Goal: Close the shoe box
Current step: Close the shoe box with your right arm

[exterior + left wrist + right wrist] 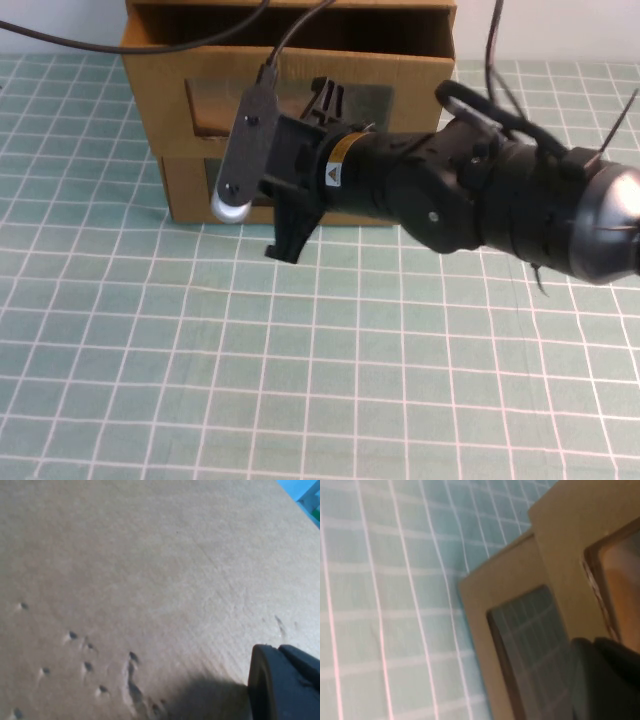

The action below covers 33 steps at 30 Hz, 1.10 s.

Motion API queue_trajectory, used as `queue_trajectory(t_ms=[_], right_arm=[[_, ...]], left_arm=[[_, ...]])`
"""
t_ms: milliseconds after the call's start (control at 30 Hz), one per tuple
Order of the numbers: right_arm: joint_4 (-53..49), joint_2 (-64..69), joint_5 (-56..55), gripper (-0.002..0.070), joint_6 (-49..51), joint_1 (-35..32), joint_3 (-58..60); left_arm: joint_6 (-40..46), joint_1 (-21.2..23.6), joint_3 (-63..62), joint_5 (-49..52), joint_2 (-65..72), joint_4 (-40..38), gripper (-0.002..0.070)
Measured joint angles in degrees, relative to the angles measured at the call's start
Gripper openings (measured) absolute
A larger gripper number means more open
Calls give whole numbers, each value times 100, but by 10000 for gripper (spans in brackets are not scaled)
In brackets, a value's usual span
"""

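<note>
The shoe box (420,95) is the upper of two stacked brown cardboard boxes at the back of the table. Its front panel with the clear window (215,100) stands forward of the box below, and a dark gap shows behind it on top. Its pull tab is hidden by my arm. My right gripper (303,170) reaches in from the right and is at the front panels, about where the two boxes meet. The right wrist view shows both windowed panels (520,645) close up. My left gripper (285,685) is close against a plain cardboard face (150,570); it is out of the high view.
The lower cardboard box (185,190) sits under the shoe box and is narrower. A green mat with a white grid (300,380) covers the table in front. Black cables (150,40) hang across the boxes' top.
</note>
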Motion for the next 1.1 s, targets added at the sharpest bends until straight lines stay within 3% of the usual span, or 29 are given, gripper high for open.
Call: queue_trajectory(t_ms=[267, 333, 467, 633, 1100], right_arm=[[-603, -965, 1851, -14, 371, 333, 22], [-1024, -1086, 2026, -14, 1222, 346, 22], [-2917, -1136, 2220, -14, 3932, 325, 22], [-4596, -1136, 2136, -14, 5673, 325, 22], [-4263, -547, 1003, -14, 6091, 325, 22]], left_arm=[[-73, 0, 0, 55, 0, 0, -5], [-81, 0, -4, 82, 0, 0, -5], [-128, 0, -13, 122, 0, 0, -5], [-142, 0, -13, 149, 0, 0, -5], [-144, 0, -13, 163, 0, -32, -5]])
